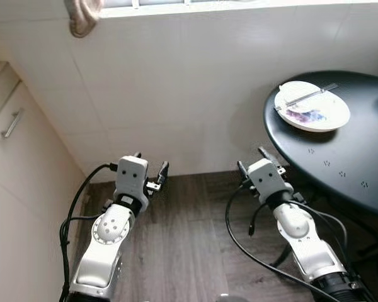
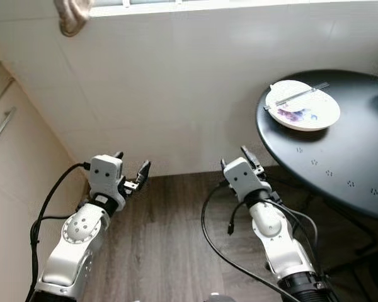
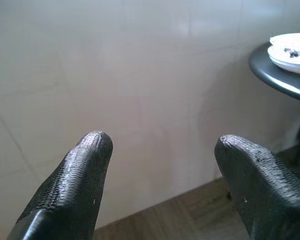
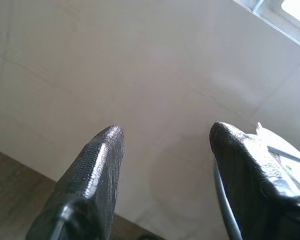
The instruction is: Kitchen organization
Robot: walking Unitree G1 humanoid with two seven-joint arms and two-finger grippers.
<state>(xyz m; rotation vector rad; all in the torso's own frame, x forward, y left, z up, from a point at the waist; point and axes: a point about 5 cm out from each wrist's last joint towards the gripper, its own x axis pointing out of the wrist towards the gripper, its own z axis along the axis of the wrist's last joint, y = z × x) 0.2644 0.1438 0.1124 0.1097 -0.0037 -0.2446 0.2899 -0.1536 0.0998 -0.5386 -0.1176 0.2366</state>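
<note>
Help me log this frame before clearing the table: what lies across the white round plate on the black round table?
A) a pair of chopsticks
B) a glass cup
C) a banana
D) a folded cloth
A: a thin pair of chopsticks rests across the white round plate, which sits on the black round table and has purple food smears on it.
</note>
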